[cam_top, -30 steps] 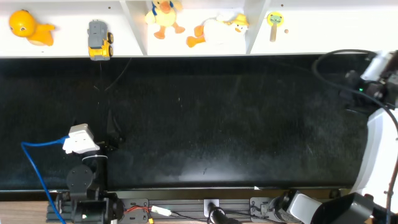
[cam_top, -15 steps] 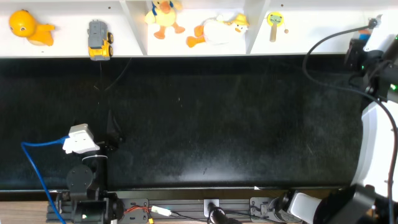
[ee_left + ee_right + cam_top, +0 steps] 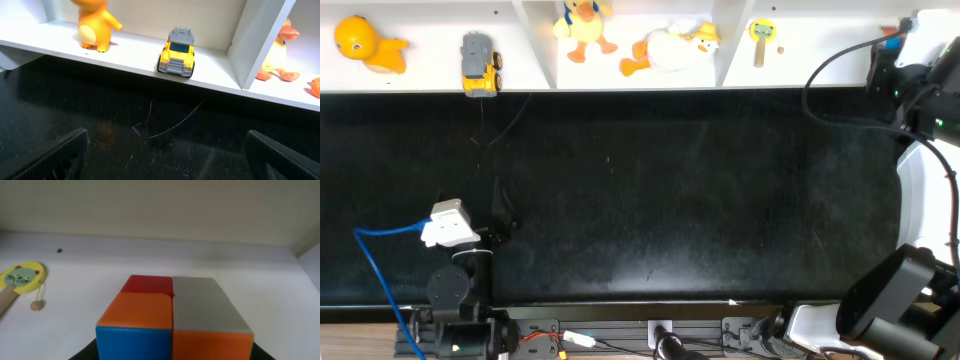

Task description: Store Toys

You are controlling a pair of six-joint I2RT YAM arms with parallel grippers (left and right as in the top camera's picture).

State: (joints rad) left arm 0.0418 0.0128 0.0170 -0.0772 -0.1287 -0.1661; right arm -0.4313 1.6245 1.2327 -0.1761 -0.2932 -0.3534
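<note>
A multicoloured cube (image 3: pixel 172 320) with orange, grey, red and blue faces sits between the fingers of my right gripper (image 3: pixel 172 354), which is shut on it. The cube is low over the white floor of the shelf's right-hand compartment (image 3: pixel 260 280), beside a small yellow rattle drum (image 3: pixel 20 277). From above, the right gripper (image 3: pixel 908 24) is at the shelf's far right end. My left gripper (image 3: pixel 165 162) stands open and holds nothing, well above the black mat, facing a yellow toy truck (image 3: pixel 178 52) on the shelf. The left arm (image 3: pixel 450 225) is near the front left.
The white shelf (image 3: pixel 640 78) along the back holds an orange duck (image 3: pixel 365 42), the truck (image 3: pixel 480 65), a yellow plush duck (image 3: pixel 585 25), a white plush duck (image 3: pixel 670 48) and the rattle (image 3: pixel 761 38). Upright dividers (image 3: pixel 257 42) separate the compartments. A blue cable (image 3: pixel 380 270) trails by the left arm.
My right arm has swung up the view from the mat's right edge to the shelf's right end, carrying the cube. The left arm has not moved.
</note>
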